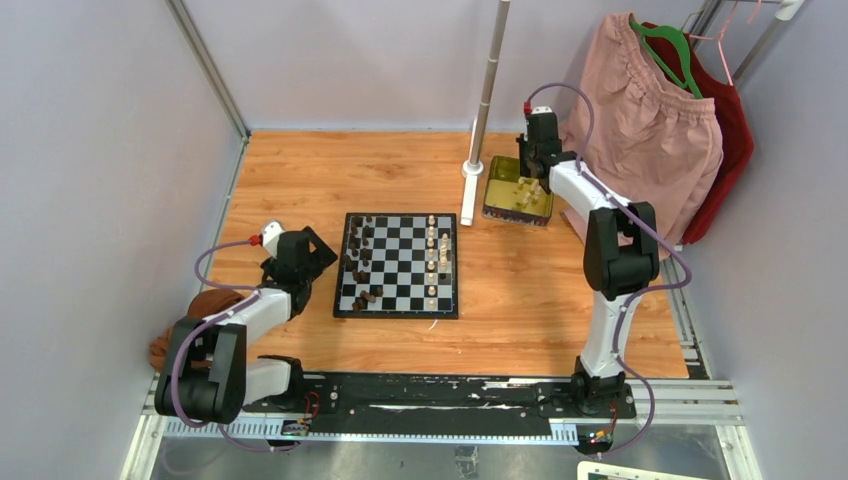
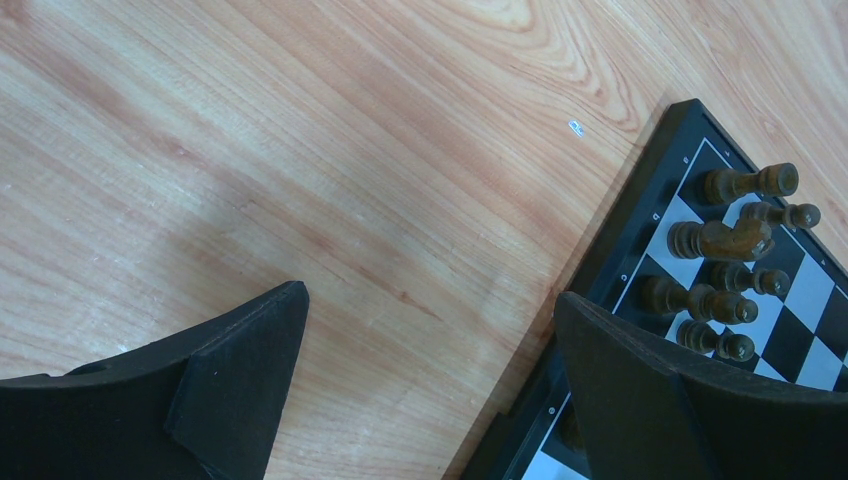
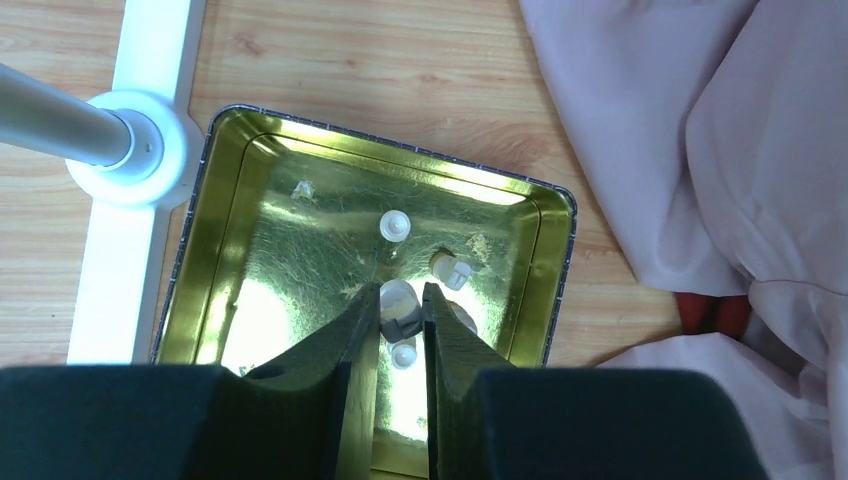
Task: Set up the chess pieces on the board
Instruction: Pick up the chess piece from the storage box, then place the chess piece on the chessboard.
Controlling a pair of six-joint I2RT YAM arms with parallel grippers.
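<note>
The board (image 1: 397,313) lies mid-table. Dark chess pieces (image 1: 358,250) crowd its left columns and cream ones (image 1: 437,250) stand along its right. My left gripper (image 1: 318,255) hovers open at the board's left edge. In the left wrist view that gripper (image 2: 430,292) has only bare wood between its fingers, with the board (image 2: 640,230) and dark pieces (image 2: 720,240) to the right. My right gripper (image 1: 535,185) reaches into the gold tin (image 1: 497,172). In its wrist view the right gripper (image 3: 401,290) is shut on a cream piece (image 3: 397,302), with four loose cream pieces (image 3: 394,226) lying around it.
A white pole stand (image 1: 470,190) sits just left of the tin (image 3: 562,260), and its base (image 3: 130,150) touches the tin's side. Pink and red clothes (image 1: 650,130) hang at the back right, close to the right arm. A brown object (image 1: 190,310) lies by the left arm's base.
</note>
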